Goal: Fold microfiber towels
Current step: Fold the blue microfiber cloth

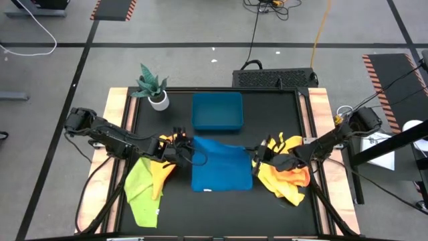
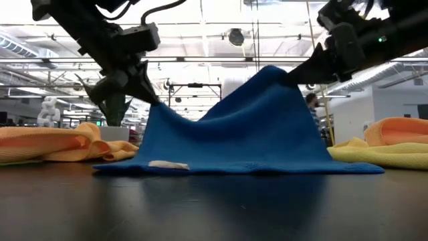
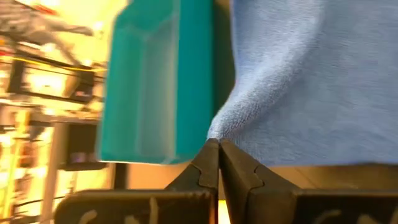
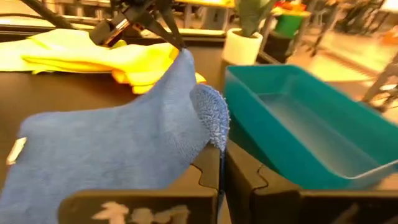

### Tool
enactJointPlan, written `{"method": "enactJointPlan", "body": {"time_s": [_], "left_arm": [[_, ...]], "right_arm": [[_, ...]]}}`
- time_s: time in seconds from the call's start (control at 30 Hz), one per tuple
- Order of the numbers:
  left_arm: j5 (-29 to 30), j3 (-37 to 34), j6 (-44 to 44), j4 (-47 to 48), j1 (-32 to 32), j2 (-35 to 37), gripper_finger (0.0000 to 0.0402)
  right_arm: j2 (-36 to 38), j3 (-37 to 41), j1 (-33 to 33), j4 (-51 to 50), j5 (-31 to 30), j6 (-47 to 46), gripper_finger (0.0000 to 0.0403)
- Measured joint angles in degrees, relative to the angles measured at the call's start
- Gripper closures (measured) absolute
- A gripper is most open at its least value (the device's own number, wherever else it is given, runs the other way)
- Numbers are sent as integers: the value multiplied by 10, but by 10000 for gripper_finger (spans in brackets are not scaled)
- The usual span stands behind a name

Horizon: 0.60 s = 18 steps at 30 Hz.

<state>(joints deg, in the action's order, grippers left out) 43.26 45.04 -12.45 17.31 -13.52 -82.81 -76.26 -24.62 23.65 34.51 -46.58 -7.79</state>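
A blue towel [image 1: 221, 166] lies mid-table. Its two far corners are lifted, and its near edge with a white tag [image 2: 168, 164] rests on the table. My left gripper [image 1: 190, 150] is shut on the far left corner. My right gripper [image 1: 258, 158] is shut on the far right corner. A lime green towel [image 1: 139, 191] and a yellow towel [image 1: 162, 171] lie crumpled at the left. An orange and yellow pile [image 1: 286, 179] lies at the right. My left gripper pinches the blue towel's far left corner [image 3: 216, 127] between its two fingers, coming from the table's left and slanting down. The corner is lifted [image 2: 151, 106], and the cloth slopes down to the table. My right gripper pinches the blue towel's far right corner [image 4: 212, 118] between its two fingers, coming from the table's right. This corner is held higher [image 2: 281, 72]. The far edge sags a little between the two grippers.
A rigid blue tray [image 1: 217, 111] stands just beyond the towel at the table's far middle. A small potted plant [image 1: 154, 88] stands at the far left. Bare black table [image 1: 221, 211] lies in front of the towel.
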Motion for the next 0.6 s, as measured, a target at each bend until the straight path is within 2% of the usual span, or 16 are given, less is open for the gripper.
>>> {"method": "enactJointPlan", "body": {"time_s": [0.1,0.37,0.6], "left_arm": [[9,0,-2,-13,-1,0,398],[5,0,32,-10,-42,0,398],[-9,0,66,-21,-92,-23,399]], "right_arm": [[0,0,17,0,-30,10,403],[-2,0,72,0,-31,5,403],[-44,0,110,-2,-28,-30,403]]}}
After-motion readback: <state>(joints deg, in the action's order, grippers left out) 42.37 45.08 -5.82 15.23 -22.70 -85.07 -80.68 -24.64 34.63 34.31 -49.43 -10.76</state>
